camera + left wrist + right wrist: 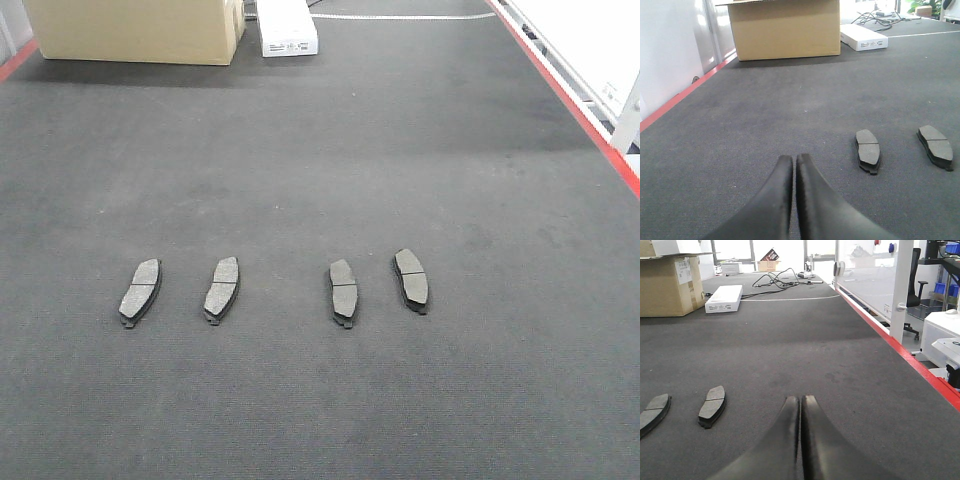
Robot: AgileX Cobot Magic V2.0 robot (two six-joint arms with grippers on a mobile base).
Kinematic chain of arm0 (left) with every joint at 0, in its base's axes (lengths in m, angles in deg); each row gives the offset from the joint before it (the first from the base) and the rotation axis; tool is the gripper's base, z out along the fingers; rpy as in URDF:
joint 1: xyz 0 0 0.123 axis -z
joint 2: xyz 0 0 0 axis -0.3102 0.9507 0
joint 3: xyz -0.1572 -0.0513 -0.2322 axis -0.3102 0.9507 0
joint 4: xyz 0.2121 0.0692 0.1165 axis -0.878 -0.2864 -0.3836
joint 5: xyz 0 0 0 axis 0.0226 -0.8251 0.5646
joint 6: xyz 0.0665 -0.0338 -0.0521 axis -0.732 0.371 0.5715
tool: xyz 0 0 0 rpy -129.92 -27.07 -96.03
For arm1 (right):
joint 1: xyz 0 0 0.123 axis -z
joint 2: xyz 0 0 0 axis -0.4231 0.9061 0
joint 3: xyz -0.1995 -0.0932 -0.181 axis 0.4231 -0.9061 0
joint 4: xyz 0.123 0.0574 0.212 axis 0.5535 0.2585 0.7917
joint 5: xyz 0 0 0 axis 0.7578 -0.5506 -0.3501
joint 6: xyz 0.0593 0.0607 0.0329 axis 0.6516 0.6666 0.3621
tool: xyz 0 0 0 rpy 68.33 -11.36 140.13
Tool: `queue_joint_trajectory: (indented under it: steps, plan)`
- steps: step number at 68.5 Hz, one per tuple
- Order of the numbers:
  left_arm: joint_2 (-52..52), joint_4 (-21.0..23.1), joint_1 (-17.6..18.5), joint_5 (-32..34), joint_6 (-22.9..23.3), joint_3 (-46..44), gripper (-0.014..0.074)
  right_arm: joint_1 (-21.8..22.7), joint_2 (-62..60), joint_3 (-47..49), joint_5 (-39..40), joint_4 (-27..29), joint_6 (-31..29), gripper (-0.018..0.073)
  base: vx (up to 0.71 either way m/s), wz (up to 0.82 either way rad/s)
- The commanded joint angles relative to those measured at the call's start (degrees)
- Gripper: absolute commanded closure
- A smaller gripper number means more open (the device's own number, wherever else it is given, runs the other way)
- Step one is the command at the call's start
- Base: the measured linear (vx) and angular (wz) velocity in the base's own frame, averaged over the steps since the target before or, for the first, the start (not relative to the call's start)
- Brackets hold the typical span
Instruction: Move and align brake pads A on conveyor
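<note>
From the front, neither claw is in sight, so nothing there can be placed against them. Four brake pads lie flat in a rough row on the dark conveyor [300, 150]: first pad [140, 291], second pad [221, 288], third pad [343, 291] and fourth pad [411, 279]. Each is grey, slightly curved, grooved across the middle, on a darker backing. They tilt differently, so I judge aligning remains. A cardboard box [140, 30] and a white box [288, 30] sit at the far end.

From the left wrist, the left claw [794, 165] is pressed closed, empty. Two pads lie ahead to its right, near pad [868, 150] and farther pad [936, 146].

From the right wrist, the right claw [800, 407] is likewise closed, holding nothing. Two pads lie to its left, closer pad [712, 405] and outer pad [654, 410].
</note>
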Motion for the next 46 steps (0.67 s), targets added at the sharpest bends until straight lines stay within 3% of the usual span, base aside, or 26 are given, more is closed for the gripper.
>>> queue_joint_trajectory:
  steps: [1, 46]
  plan:
    - [-0.61, 0.19, -0.01, 4.21, 0.28, -0.5, 0.0603, 0.4, -0.9, -1.27, 3.72, -0.11, -0.03, 0.0565, 0.0, 0.0]
    - [-0.61, 0.19, -0.01, 4.21, 0.28, -0.5, 0.0603, 0.4, -0.9, -1.22, 3.73, -0.11, -0.03, 0.0565, 0.0, 0.0]
